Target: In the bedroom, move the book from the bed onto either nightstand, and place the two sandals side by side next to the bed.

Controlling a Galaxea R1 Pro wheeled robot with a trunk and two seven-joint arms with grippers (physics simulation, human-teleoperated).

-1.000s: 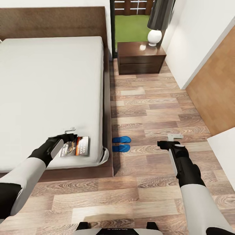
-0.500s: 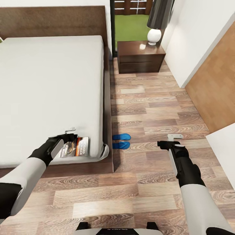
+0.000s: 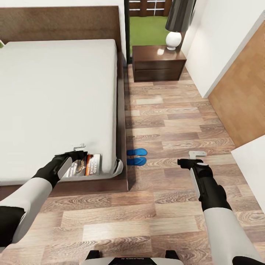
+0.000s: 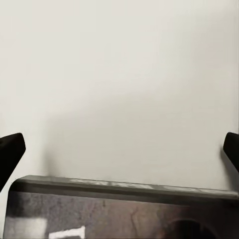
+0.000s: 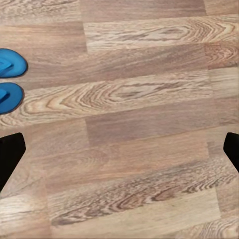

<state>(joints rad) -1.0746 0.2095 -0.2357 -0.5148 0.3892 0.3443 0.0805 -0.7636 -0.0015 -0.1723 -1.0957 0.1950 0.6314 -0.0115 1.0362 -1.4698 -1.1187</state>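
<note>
The book (image 3: 87, 165), dark with an orange band, lies at the near right corner of the bed's grey mattress (image 3: 59, 95), close to its foot edge. My left gripper (image 3: 78, 148) hovers at the book's far left corner, open; in the left wrist view its dark fingertips (image 4: 11, 149) stand wide apart over the mattress (image 4: 119, 74), with the book's edge (image 4: 119, 191) just below. Two blue sandals (image 3: 137, 152) (image 3: 135, 161) lie side by side on the floor against the bed frame. My right gripper (image 3: 197, 153) is open over bare floor, right of the sandals (image 5: 10, 64) (image 5: 8, 97).
A dark-brown nightstand (image 3: 147, 71) stands against the far wall right of the headboard, with a white-based lamp (image 3: 173, 38) on top. A wood-plank aisle (image 3: 165, 117) runs between bed and white wall (image 3: 217, 44). The bed's dark frame (image 3: 121, 110) borders the aisle.
The whole view has shifted as the camera moved back. Both arms hold their pose. The book has kept its place by my left gripper and now lies nearer the mattress's foot edge.
</note>
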